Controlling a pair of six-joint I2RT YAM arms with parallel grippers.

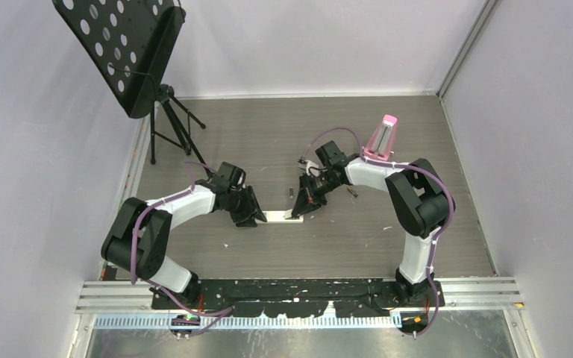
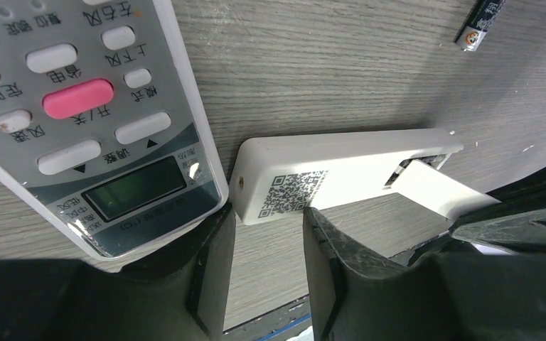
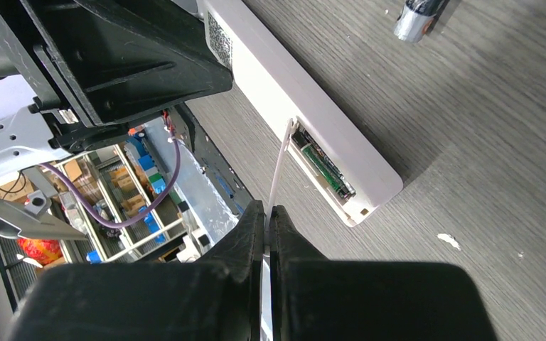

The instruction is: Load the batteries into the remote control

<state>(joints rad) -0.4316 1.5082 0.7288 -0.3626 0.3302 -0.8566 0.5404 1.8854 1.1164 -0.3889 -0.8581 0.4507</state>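
Observation:
The remote control [image 2: 341, 174] lies face down, its white back with a QR label up, also visible from above [image 1: 277, 216]. Its battery compartment [image 3: 323, 167] is uncovered and shows a green board. My right gripper [image 3: 266, 209] is shut on the thin white battery cover [image 3: 279, 163], lifted edge-up at the compartment's end [image 2: 441, 188]. My left gripper [image 2: 269, 217] stands open at the remote control's other end, fingertips at its near edge, its near corner between them. One battery [image 2: 480, 25] lies loose beyond the remote control [image 3: 419, 14]; another [image 1: 354, 192] lies to the right.
A longer white remote with a small screen and a pink button [image 2: 78, 106] lies right beside my left fingers. A pink metronome-like object [image 1: 380, 138] stands behind the right arm. A black music stand [image 1: 127, 52] is at the back left, near the wall.

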